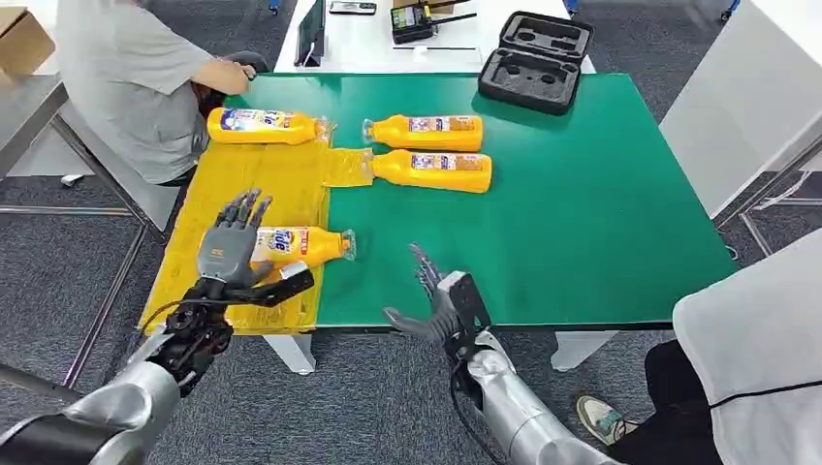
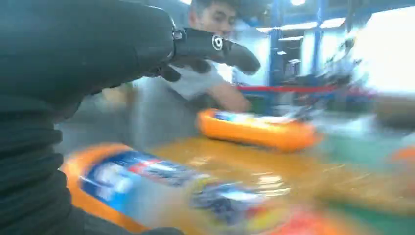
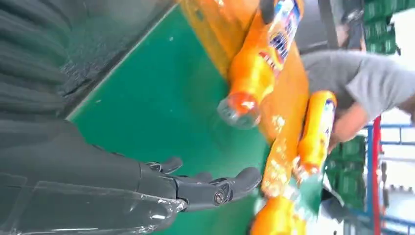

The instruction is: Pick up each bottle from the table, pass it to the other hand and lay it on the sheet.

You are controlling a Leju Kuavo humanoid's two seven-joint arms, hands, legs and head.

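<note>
- Left hand (image 1: 230, 247) over near bottle (image 1: 300, 245), fingers spread; grip or contact unclear.
- Right hand (image 1: 438, 302) at table (image 1: 601, 213) edge, 6 o'clock, spread, holding nothing.
- Near bottle lies on sheet (image 1: 281, 184).
- Far bottle (image 1: 262, 126) on sheet, 11 o'clock.

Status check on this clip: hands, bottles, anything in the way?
Left hand over nearest bottle on yellow sheet, fingers spread. Right hand open, empty. Two bottles on green table. Person's hand at table's far corner.
</note>
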